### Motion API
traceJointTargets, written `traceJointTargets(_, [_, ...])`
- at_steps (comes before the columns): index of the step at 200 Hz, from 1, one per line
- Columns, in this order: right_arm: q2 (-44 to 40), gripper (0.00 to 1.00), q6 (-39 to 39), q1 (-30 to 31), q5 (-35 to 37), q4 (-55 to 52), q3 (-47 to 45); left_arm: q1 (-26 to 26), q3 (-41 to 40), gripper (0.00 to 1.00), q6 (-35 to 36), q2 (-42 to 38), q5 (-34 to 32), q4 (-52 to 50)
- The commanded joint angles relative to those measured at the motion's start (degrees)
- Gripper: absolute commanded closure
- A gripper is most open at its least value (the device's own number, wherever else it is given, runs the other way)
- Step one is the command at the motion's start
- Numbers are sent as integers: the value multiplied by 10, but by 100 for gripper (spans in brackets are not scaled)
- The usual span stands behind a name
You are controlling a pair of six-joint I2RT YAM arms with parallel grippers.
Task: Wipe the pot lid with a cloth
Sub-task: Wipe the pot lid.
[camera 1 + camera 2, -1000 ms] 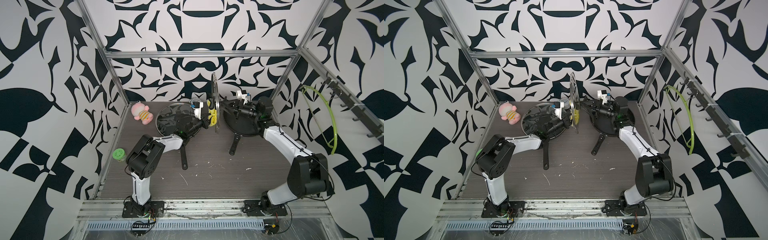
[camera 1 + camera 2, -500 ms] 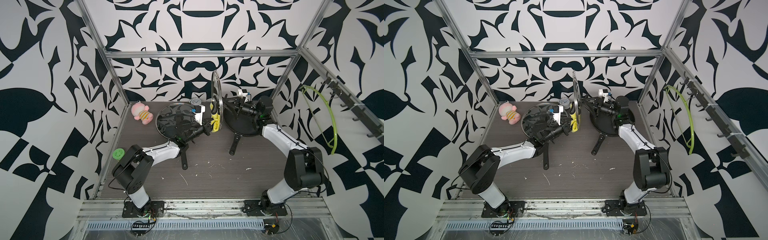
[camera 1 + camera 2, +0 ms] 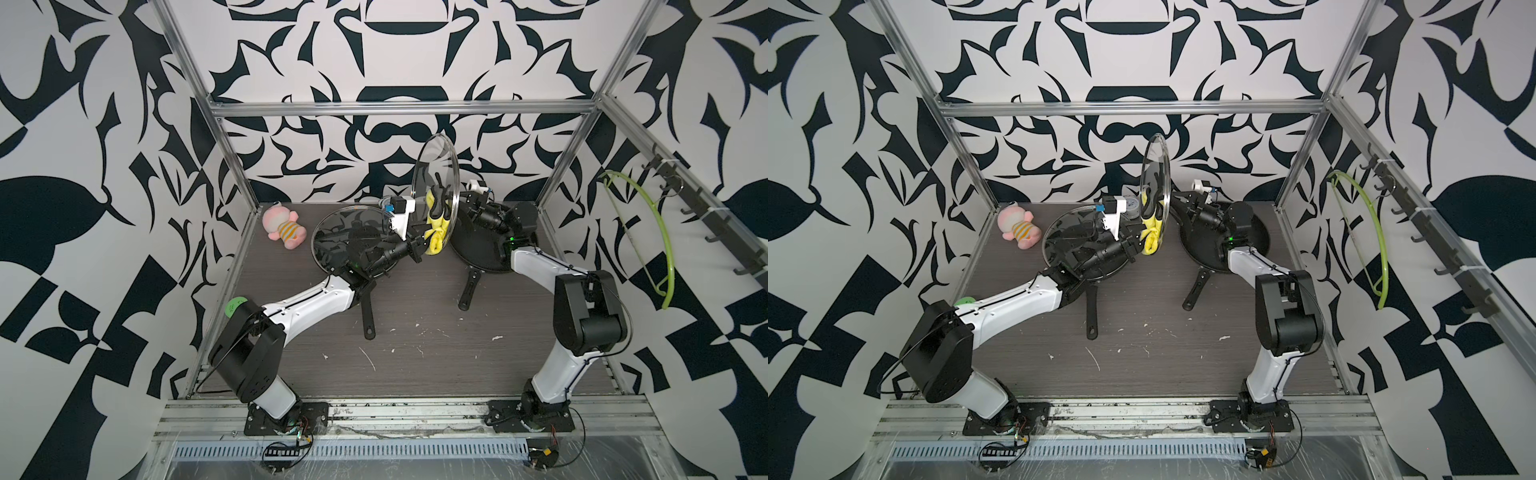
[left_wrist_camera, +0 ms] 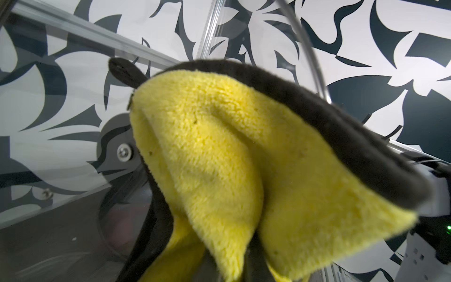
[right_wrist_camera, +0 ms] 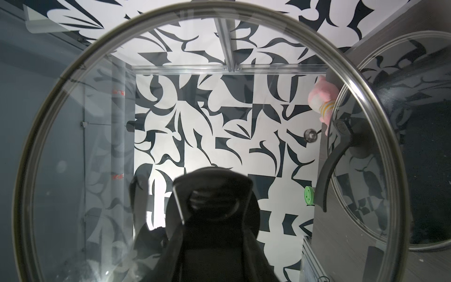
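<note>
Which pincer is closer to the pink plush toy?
Left. The left pincer, gripping the fluffy yellow cloth, is nearer the pink plush toy; the right pincer, holding the glass lid, lies beyond.

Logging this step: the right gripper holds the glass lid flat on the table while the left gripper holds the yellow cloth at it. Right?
No. The right gripper holds the glass lid upright on edge, not lying on the table, as both top views show. The left gripper does hold the yellow cloth at it.
</note>
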Motion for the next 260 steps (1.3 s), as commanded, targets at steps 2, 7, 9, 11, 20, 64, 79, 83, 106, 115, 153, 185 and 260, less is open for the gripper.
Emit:
traceJointTargets(2, [-40, 100, 1, 25, 57, 141, 13, -14, 59, 100, 25, 21, 48, -4])
traceJointTargets(7, [-39, 100, 3, 27, 58, 143, 11, -11, 70, 100, 25, 26, 48, -6])
traceJointTargets(9, [-38, 100, 4, 27, 59, 145, 11, -9, 75, 100, 25, 29, 48, -7])
traceJointTargets(11, [-38, 100, 5, 27, 60, 146, 10, -8, 79, 100, 25, 32, 48, -9])
traceJointTargets(20, [-37, 100, 9, 31, 62, 150, 7, 0, 103, 100, 29, 45, 47, -16])
traceJointTargets(64, [-39, 100, 2, 41, 57, 150, -3, 31, 220, 100, 46, 117, 47, -70])
traceJointTargets(79, [-40, 100, 0, 43, 56, 150, -6, 42, 260, 100, 57, 142, 46, -95])
traceJointTargets(83, [-39, 100, -1, 44, 56, 150, -8, 45, 271, 100, 58, 149, 46, -103])
traceJointTargets(106, [-42, 100, -5, 48, 56, 150, -10, 60, 321, 100, 66, 188, 48, -128])
traceJointTargets(115, [-41, 100, -5, 50, 59, 148, -9, 66, 336, 100, 67, 203, 47, -133])
traceJointTargets(153, [-45, 100, -42, 66, 65, 85, 6, 77, 360, 100, 88, 226, 44, -151])
traceJointTargets(185, [-58, 100, -67, 75, 72, 66, 15, 89, 361, 100, 88, 247, 48, -164])
traceJointTargets(260, [-61, 100, -67, 74, 70, 62, 41, 85, 223, 100, 95, 210, 33, -133])
